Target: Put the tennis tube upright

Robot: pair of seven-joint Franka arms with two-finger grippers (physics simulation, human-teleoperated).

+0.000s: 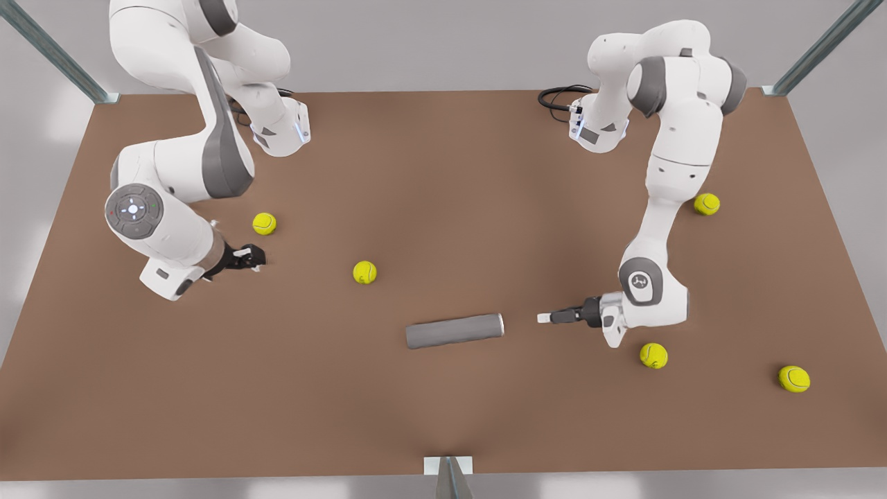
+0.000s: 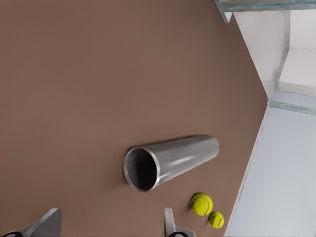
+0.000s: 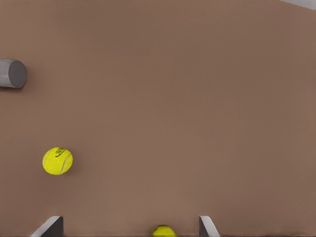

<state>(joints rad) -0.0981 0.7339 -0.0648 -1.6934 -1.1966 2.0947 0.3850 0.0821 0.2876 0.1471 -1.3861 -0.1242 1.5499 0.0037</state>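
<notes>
While the tennis tube [image 1: 454, 330] is lying flat on the table [image 1: 443, 430] near the middle front, nothing is being done yet: the left gripper [image 1: 545, 318] is hovering spread just right of it, and the right gripper [image 1: 258, 260], spread, is waiting far left.

The tennis tube [image 1: 454, 330] is lying flat on the brown table [image 1: 443, 430], and bare surface is being left all around it. The left gripper [image 1: 545, 318], fingers spread, is being held just off its rimmed end; the nearest tennis ball [image 1: 364, 272] is sitting apart.
</notes>
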